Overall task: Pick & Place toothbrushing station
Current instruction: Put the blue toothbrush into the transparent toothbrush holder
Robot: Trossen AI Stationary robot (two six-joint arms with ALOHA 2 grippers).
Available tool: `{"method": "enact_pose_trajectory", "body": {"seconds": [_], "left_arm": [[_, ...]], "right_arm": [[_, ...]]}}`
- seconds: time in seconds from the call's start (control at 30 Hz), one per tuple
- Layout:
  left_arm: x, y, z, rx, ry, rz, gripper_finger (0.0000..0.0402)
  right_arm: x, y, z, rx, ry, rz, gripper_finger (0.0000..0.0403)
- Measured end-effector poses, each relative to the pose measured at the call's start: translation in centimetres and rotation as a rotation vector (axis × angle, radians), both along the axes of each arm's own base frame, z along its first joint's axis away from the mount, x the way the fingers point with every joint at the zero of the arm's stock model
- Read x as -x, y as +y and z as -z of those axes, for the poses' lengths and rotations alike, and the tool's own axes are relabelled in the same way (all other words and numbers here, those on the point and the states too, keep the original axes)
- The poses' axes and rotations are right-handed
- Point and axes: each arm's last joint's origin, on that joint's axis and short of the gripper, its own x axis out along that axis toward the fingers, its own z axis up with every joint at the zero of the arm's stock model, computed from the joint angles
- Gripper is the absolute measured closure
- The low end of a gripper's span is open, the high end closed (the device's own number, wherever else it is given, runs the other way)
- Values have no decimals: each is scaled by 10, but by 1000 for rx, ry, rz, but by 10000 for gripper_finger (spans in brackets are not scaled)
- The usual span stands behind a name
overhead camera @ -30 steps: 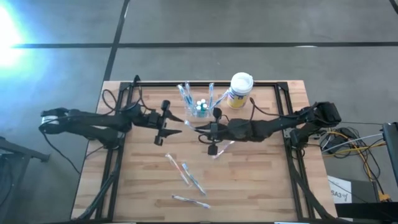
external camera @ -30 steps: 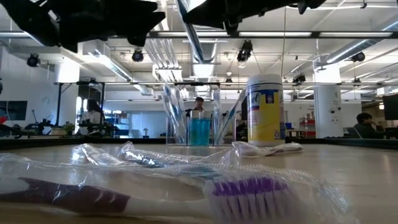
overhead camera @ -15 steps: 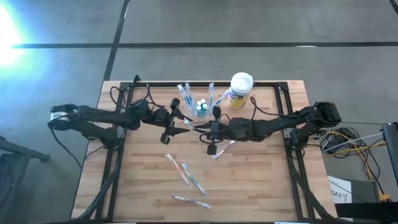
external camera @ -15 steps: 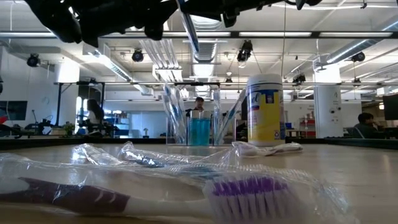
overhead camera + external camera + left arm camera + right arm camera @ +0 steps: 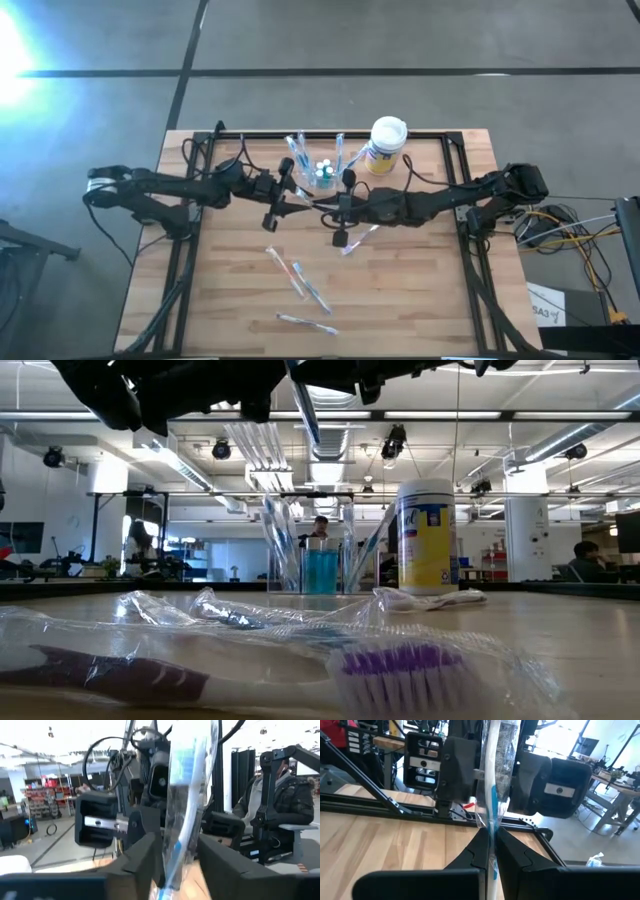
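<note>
Near frame centre, left claw [image 5: 283,204], fingers apart, is closing on the wrapped toothbrush [image 5: 492,795] clamped in right claw [image 5: 341,222]; handover probably beginning.

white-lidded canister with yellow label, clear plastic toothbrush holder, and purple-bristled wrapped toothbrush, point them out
white-lidded canister [image 5: 426,535], low view, yellow label
clear plastic toothbrush holder [image 5: 322,174], high view, its middle
purple-bristled wrapped toothbrush [image 5: 400,665], low view, bristles
</note>
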Motion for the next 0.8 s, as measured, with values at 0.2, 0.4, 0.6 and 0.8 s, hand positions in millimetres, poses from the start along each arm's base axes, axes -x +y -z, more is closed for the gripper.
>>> {"method": "enact_pose_trajectory", "body": {"seconds": [0.2,0.4,0.6,0.8], "left_arm": [[1,0,-3,-26,-36,-4,381],[-1,0,-8,-14,-33,-1,386],[-3,2,-18,-11,-20,-5,386],[5,10,-29,-28,-63,-46,386]], "right_arm": [[0,0,0,-4,-3,3,390],[0,0,-1,-12,-9,4,387],[3,0,-1,-18,14,2,329],[18,-2,-9,-56,50,31,268]]}}
